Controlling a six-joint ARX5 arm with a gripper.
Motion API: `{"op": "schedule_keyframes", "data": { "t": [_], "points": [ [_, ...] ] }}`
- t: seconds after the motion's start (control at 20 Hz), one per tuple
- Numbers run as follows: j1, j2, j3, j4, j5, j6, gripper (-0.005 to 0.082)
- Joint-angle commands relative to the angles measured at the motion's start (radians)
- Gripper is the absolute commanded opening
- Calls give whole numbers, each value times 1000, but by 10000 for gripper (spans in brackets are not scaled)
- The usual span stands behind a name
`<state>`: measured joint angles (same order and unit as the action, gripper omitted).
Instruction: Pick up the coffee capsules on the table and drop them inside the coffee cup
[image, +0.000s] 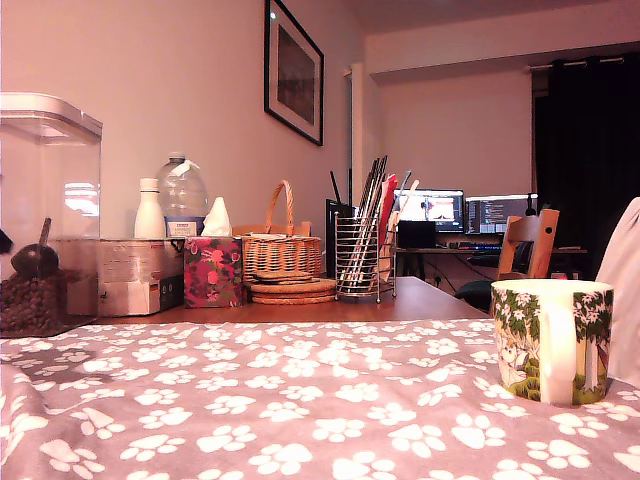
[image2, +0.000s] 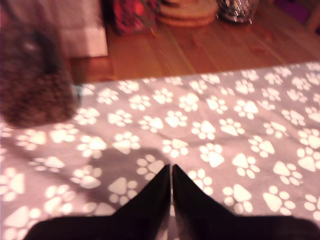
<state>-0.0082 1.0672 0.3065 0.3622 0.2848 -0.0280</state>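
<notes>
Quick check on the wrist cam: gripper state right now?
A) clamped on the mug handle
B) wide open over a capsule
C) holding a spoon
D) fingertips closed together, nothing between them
D: in the wrist view the gripper has its two dark fingertips meeting above the paw-print cloth, with nothing visible between them.

A framed picture (image: 294, 72) is hung on the pale wall (image: 180, 80). At the far end, two lit monitors (image: 466, 211) are set on a desk, with a wooden chair (image: 528, 243) placed before them. Dark curtains (image: 585, 160) are drawn at the exterior view's right. Warm, dim light is cast throughout.
</notes>
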Motion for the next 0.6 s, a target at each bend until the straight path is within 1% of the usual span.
{"op": "schedule_keyframes", "data": {
  "t": [0.0, 0.2, 0.25, 0.3, 0.55],
  "points": [
    [7, -42, -48, 3, -6, -8, -19],
    [13, -136, -98, -9, -6, -58, -19],
    [13, -163, -109, -21, -7, -76, -19],
    [13, -191, -116, -39, -7, -83, -19],
    [13, -339, -122, -169, -37, -84, -19]
  ]
}}
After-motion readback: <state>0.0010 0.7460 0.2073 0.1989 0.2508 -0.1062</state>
